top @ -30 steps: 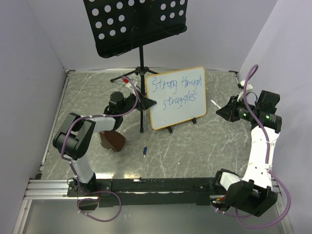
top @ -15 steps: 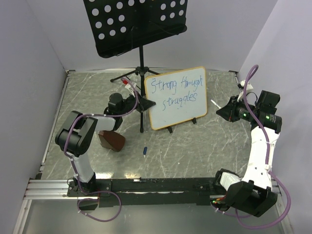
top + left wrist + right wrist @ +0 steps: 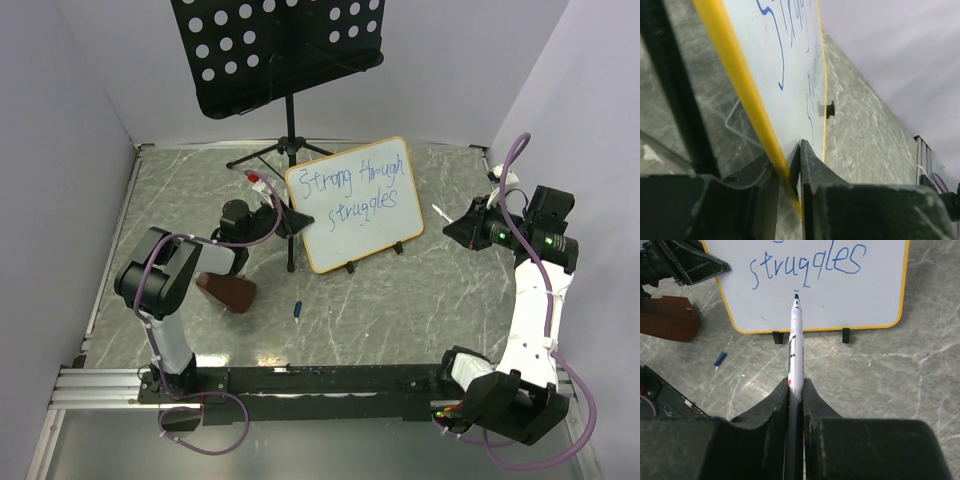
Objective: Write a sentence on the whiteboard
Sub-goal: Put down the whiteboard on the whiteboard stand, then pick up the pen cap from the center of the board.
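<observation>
Pinches the board (image 3: 352,210) by its left rim with the left tool (image 3: 296,214). From the wrist, shows narrow jaws with the orange frame (image 3: 740,85) caught between them. Probably done to steady the board, propped upright on two black feet (image 3: 778,337) mid-table (image 3: 420,300), against the push of writing.

Grips a marker (image 3: 796,340) in the right tool (image 3: 795,386), squeezed tight along the barrel. Points the tip forward at the board, just under "struggles". From above, sits near the board's right edge, apparently not touching; hovering rather than writing, at a guess.

Reads "Strong through struggles" in blue over two lines for the sentence (image 3: 355,185), so looks finished or close to it.

Elsewhere: a small blue piece, maybe the cap (image 3: 297,309), lying in front of the board; a brown block (image 3: 225,290) by the left arm; a stand (image 3: 285,50) behind.
</observation>
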`<state>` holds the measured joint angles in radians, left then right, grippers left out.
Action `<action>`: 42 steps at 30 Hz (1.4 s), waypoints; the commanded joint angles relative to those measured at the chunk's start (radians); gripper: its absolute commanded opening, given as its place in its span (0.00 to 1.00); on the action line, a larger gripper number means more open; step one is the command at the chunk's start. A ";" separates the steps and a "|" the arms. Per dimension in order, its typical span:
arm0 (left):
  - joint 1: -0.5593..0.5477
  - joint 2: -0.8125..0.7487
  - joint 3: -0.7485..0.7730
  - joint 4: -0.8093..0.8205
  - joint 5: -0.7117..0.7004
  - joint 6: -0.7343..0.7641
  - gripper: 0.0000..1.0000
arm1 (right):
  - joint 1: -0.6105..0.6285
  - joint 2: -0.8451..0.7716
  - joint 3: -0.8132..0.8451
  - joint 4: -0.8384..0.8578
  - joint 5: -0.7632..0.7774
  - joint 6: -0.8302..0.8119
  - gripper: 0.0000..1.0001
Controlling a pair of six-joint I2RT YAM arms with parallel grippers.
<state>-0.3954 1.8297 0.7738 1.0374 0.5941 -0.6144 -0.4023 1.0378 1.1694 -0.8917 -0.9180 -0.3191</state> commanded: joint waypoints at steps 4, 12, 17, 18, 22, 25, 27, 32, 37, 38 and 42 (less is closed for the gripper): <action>0.007 0.016 -0.013 -0.017 -0.039 0.120 0.26 | -0.006 -0.016 0.013 0.020 -0.027 -0.001 0.00; 0.007 -0.020 -0.024 -0.046 -0.063 0.136 0.43 | -0.006 -0.018 0.009 0.020 -0.030 -0.003 0.00; 0.007 -0.064 -0.027 -0.092 -0.099 0.150 0.56 | -0.006 -0.022 0.003 0.025 -0.033 -0.003 0.00; 0.007 -0.082 -0.028 -0.103 -0.106 0.151 0.61 | -0.006 -0.024 0.001 0.027 -0.036 -0.002 0.00; 0.007 -0.136 -0.031 -0.186 -0.161 0.153 0.79 | -0.006 -0.030 -0.008 0.031 -0.039 0.000 0.00; 0.007 -0.182 -0.036 -0.237 -0.211 0.159 0.99 | -0.006 -0.032 -0.017 0.037 -0.044 0.000 0.00; 0.009 -0.214 -0.039 -0.284 -0.246 0.160 0.99 | -0.006 -0.032 -0.022 0.042 -0.048 0.002 0.00; 0.006 -0.263 -0.016 -0.417 -0.264 0.157 0.99 | -0.006 -0.035 -0.031 0.051 -0.059 -0.001 0.00; 0.003 -0.348 -0.013 -0.516 -0.319 0.137 0.99 | -0.006 -0.039 -0.040 0.057 -0.073 -0.005 0.00; 0.003 -0.365 -0.010 -0.554 -0.332 0.137 0.99 | -0.006 -0.038 -0.043 0.060 -0.074 -0.006 0.00; 0.004 -0.447 0.010 -0.652 -0.379 0.151 0.97 | -0.006 -0.045 -0.056 0.069 -0.079 -0.003 0.00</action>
<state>-0.3950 1.4849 0.7460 0.4908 0.2848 -0.4824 -0.4023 1.0225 1.1343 -0.8700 -0.9627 -0.3187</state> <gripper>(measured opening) 0.994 0.187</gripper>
